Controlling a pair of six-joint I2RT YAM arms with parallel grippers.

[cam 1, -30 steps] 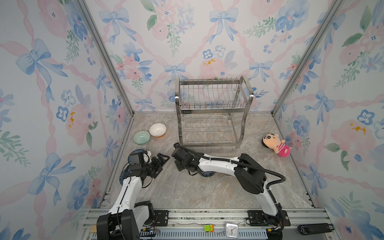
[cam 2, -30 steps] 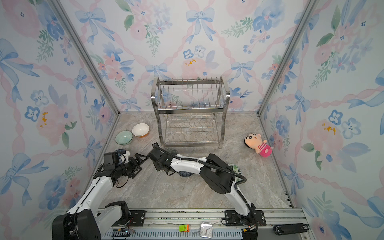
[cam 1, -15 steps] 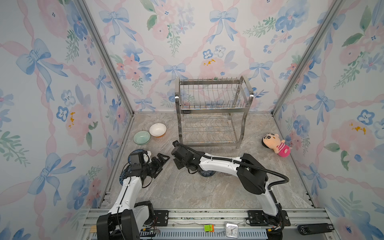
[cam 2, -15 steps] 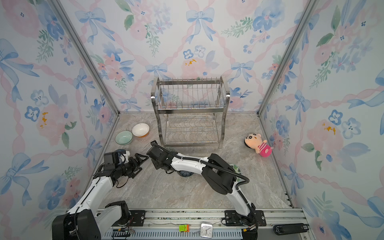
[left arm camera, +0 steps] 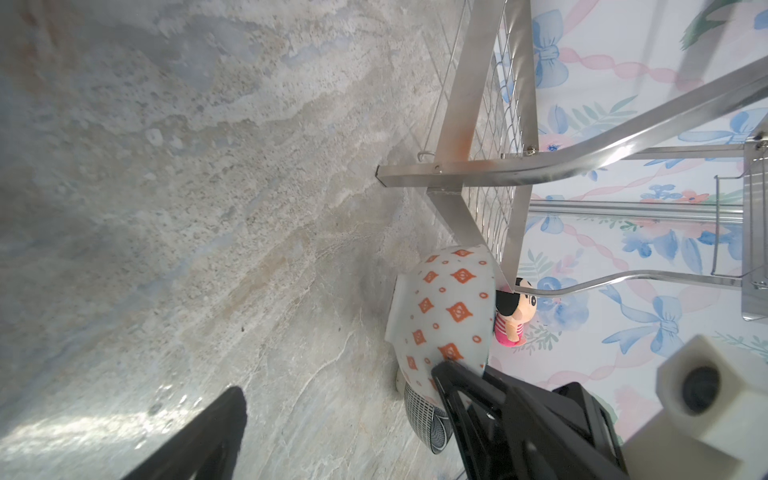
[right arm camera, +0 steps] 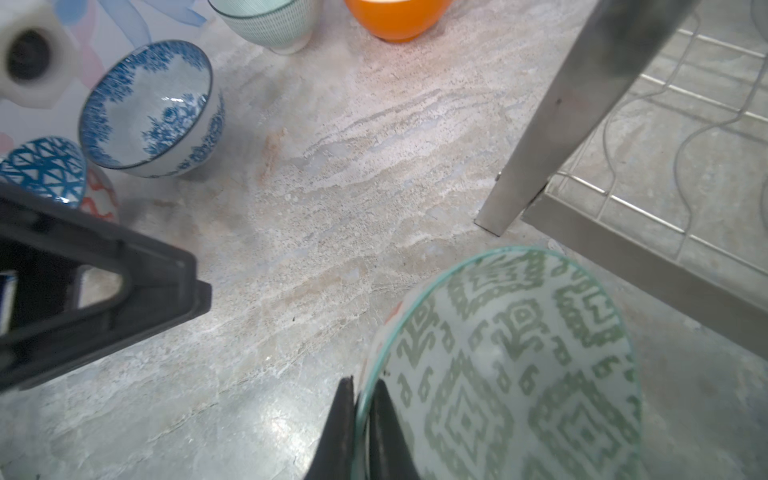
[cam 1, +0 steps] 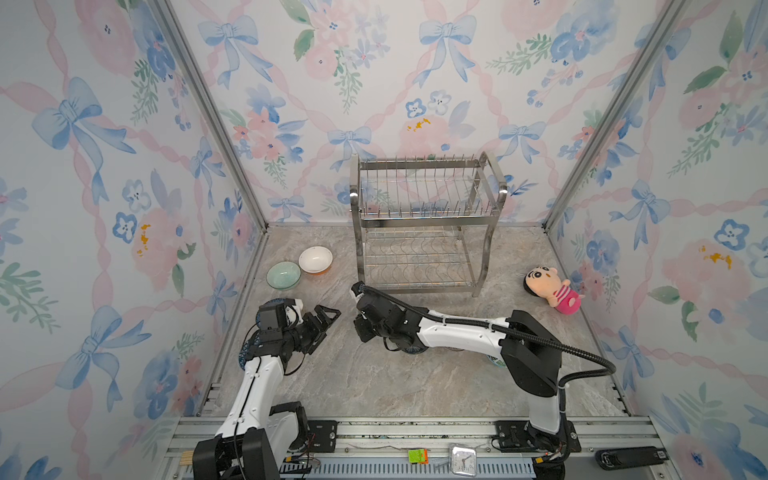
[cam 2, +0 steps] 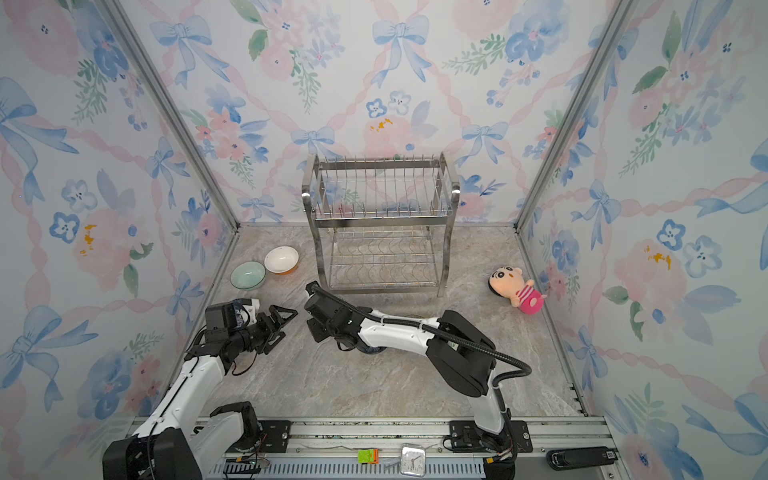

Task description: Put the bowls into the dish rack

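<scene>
Five bowls showed in the right wrist view: one green geometric bowl [right arm camera: 519, 365], one blue floral bowl [right arm camera: 153, 112], one blue triangle-patterned bowl [right arm camera: 41, 170], one pale green bowl [right arm camera: 270, 20] and one orange bowl [right arm camera: 395, 16]. There was one dish rack [cam 1: 428, 214], one plush doll [cam 1: 550, 289] and one small clock [cam 1: 463, 459].

Steel two-tier wire dish rack [cam 1: 424, 219] stood upright; pale green bowl [cam 1: 283, 275] and orange-white bowl [cam 1: 316, 260] sat left of it, green geometric bowl [right arm camera: 519, 365] by its leg.

Dish rack [cam 1: 424, 224] back centre; two bowls [cam 1: 316, 259] left of it; doll [cam 1: 548, 286] right, near wall.
</scene>
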